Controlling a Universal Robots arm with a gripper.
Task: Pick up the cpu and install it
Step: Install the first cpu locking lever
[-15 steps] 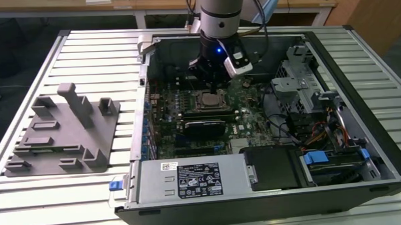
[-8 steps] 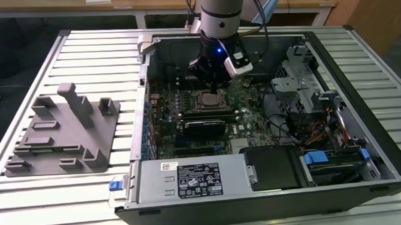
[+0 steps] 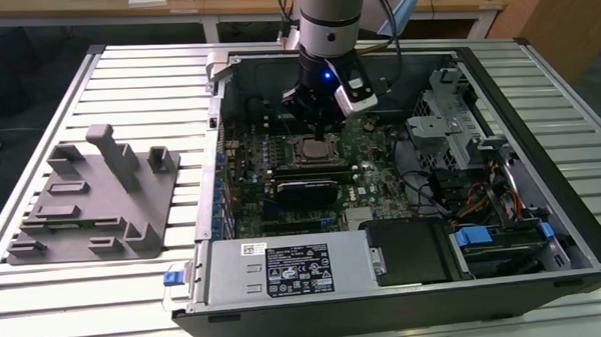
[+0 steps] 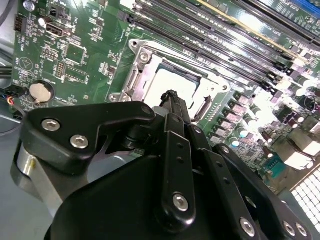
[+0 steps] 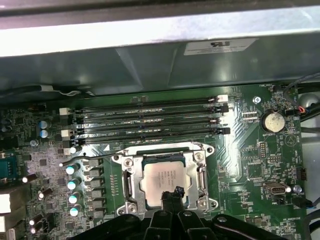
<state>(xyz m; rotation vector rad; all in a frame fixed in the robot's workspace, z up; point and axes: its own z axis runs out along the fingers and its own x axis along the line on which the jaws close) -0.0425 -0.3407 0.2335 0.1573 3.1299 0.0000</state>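
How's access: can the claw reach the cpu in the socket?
Likely yes. The claw hangs just over the cpu, whose top is bare; the socket frame rings only its edges, with nothing between.

Nothing can be read: the labels [image 3: 295,263] on the power supply [image 3: 235,282], at six o'clock in the case [image 3: 386,309], carry print too small to tell.

Table: slatted metal top [image 3: 127,77], pale grey.
Exterior view's left: grey fixture [image 3: 92,206] lying flat.
Beside it: open computer case [image 3: 406,309].
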